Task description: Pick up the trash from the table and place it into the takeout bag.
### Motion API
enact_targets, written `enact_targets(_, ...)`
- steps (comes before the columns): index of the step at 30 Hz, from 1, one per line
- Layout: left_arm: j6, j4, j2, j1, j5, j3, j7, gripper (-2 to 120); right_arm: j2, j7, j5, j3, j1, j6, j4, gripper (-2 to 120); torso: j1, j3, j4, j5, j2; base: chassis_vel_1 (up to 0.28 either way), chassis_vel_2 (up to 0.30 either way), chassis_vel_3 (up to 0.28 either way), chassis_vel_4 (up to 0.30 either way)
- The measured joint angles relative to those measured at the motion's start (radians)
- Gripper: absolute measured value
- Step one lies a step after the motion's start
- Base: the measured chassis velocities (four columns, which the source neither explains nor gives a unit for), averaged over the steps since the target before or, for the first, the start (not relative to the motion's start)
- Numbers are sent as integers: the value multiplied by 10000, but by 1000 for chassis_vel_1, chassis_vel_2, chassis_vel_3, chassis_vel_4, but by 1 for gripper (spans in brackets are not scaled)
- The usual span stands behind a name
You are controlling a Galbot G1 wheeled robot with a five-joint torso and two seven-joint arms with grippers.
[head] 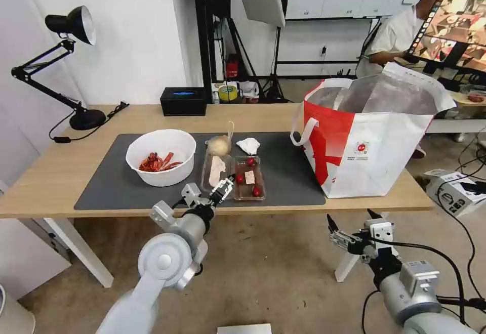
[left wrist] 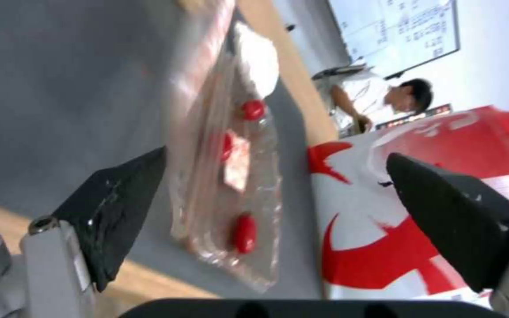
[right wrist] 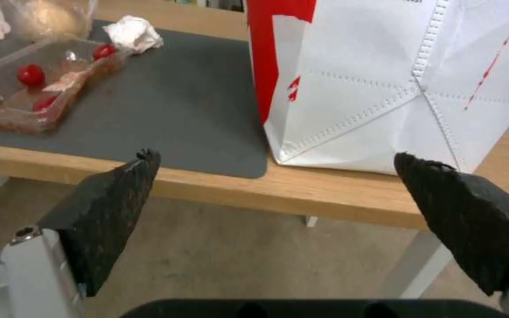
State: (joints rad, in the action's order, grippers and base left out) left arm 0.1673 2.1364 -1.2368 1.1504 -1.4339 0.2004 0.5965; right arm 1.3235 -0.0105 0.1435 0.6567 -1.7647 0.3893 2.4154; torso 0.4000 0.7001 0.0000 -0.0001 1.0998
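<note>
Clear plastic of the hinged tray (head: 234, 176), lying on the mat (head: 288, 182) at the worktop's (head: 61, 172) near edge, was best pinched at its rim and kept level by the spread-open left hand (head: 223, 188), while the right hand (head: 354, 222), also released, hung in front of the takeout bag (head: 369, 141).

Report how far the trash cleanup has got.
Done: nothing; the bowl, tray, bagged lump and tissue all sit on the mat. In hand: the open left gripper is at the tray's near edge, gripping nothing. The right gripper hangs open in front of the table edge. Left: all four into the bag.
</note>
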Motion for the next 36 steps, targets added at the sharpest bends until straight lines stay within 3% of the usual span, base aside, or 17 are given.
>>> enact_targets(15, -213, 209, 116, -185, -224, 88, -560, 100, 20, -23, -58, -22, -14, -38, 46, 100, 0, 0, 0, 0, 2, 0, 0, 0, 0)
enact_targets(36, -175, -961, -244, -1545, -132, -1375, -545, 100, 284, -28, -43, 283, -258, -46, 287, 100, 0, -1, -1, 0, 1, 0, 0, 0, 0)
